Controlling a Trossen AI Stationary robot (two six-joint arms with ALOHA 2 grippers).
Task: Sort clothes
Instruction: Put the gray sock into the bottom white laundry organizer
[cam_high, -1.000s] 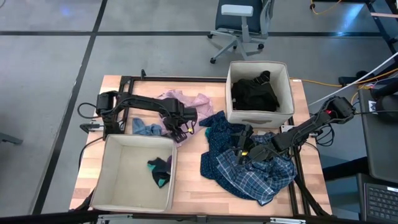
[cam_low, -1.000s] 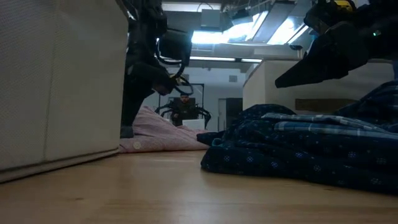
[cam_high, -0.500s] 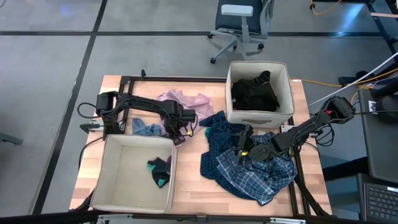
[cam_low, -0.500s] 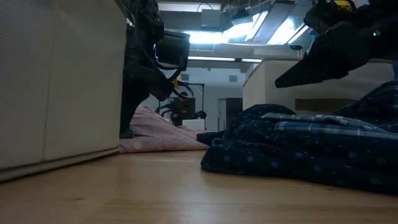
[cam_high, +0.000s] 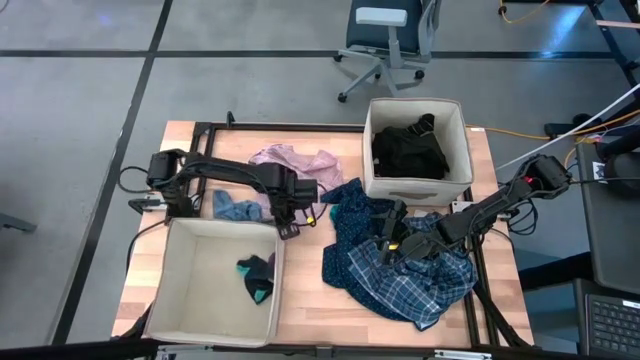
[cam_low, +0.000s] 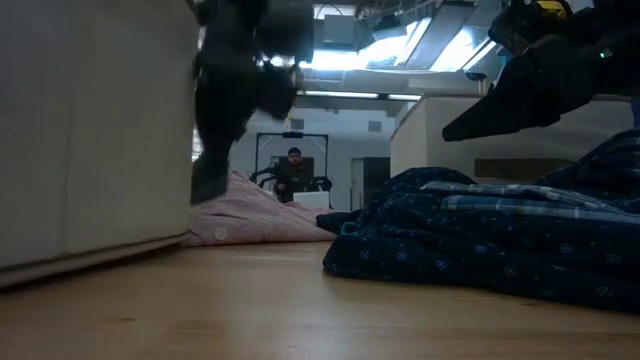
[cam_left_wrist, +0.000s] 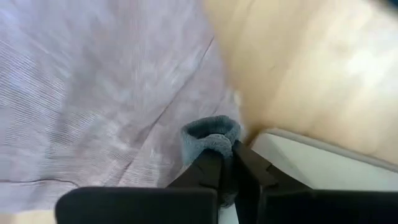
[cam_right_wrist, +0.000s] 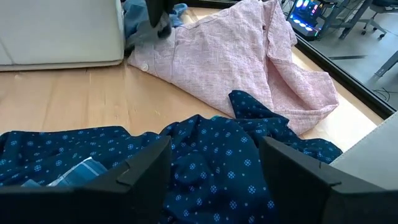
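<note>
A small grey-blue sock (cam_left_wrist: 210, 134) is being pinched between the closed fingers of the left tool (cam_high: 291, 222), beside the pink top (cam_high: 296, 160) and the near-left bin (cam_high: 172, 285). The right tool (cam_high: 392, 238) is being held apart over the plaid shirt (cam_high: 400, 285) on the bench (cam_high: 300, 305).

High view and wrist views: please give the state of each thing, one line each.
left gripper: shut on grey-blue sock.
right gripper: open, over plaid shirt.
pink top: lying crumpled on table.
near bin: holds teal sock.
far bin: holds black clothes.
</note>
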